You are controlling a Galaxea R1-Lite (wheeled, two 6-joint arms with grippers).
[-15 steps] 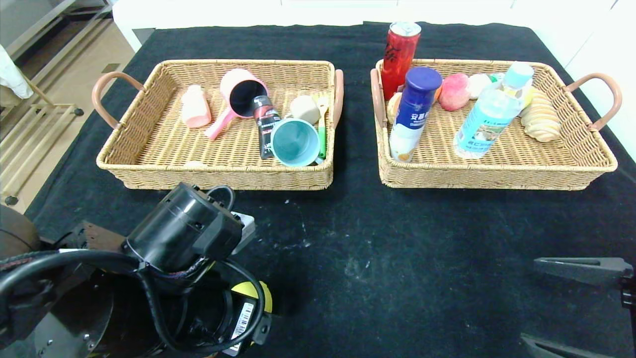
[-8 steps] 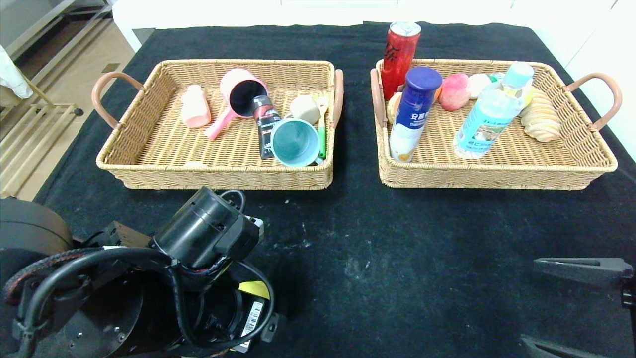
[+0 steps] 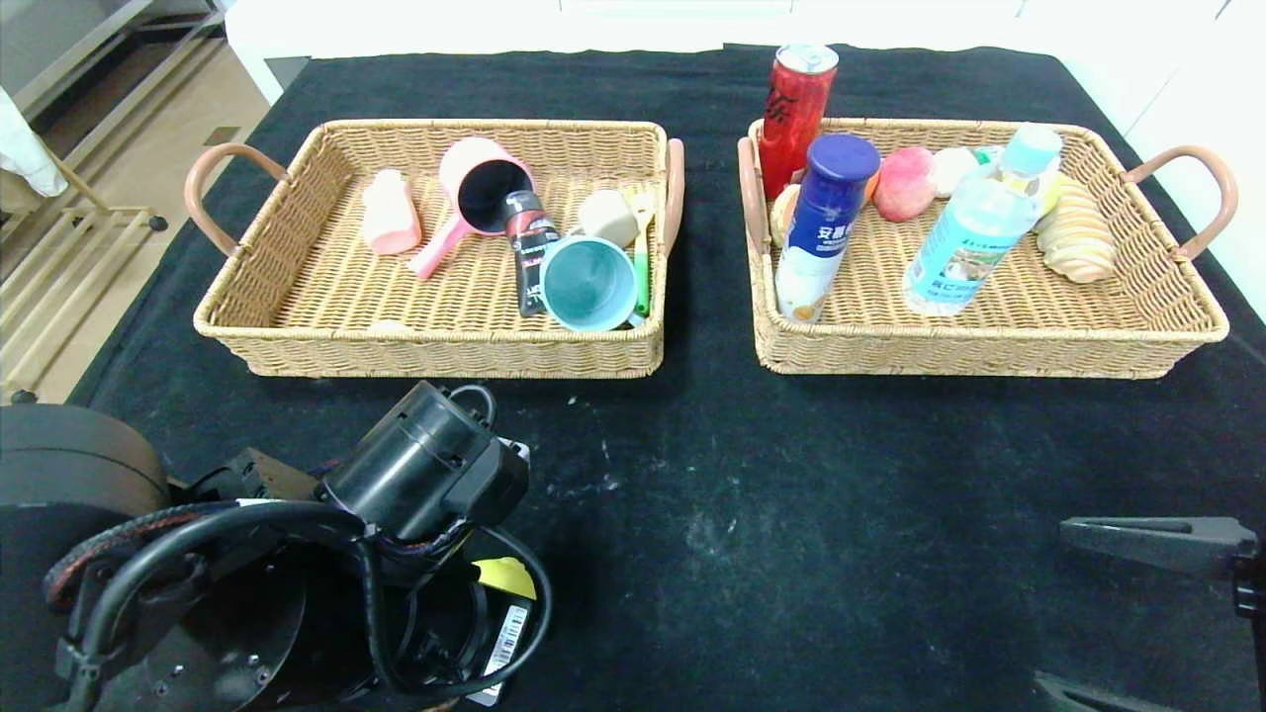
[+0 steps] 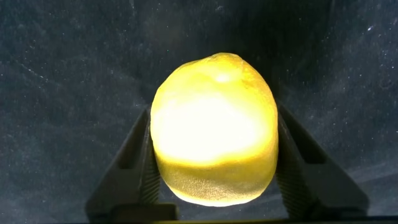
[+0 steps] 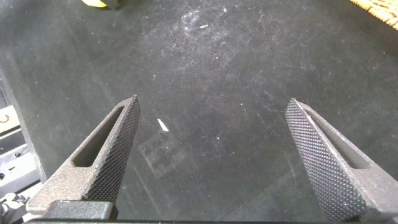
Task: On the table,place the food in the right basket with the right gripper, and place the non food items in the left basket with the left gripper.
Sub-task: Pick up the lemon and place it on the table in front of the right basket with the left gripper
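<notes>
My left gripper [image 4: 214,171] is pressing both fingers [image 4: 138,165] against a yellow lemon-like object [image 4: 214,127] on the black table [image 3: 791,494] | head view is hiding this grip behind my arm | my right gripper [image 5: 214,158] is hanging wide apart, holding nothing, near table's right edge.

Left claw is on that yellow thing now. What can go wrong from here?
1. The left claw grips the yellow round object only by its curved sides, so it may slip or roll out on the lift.
2. It looks like a lemon. If it is food, it belongs in the right basket with the open, idle right claw, not in the left basket.
</notes>
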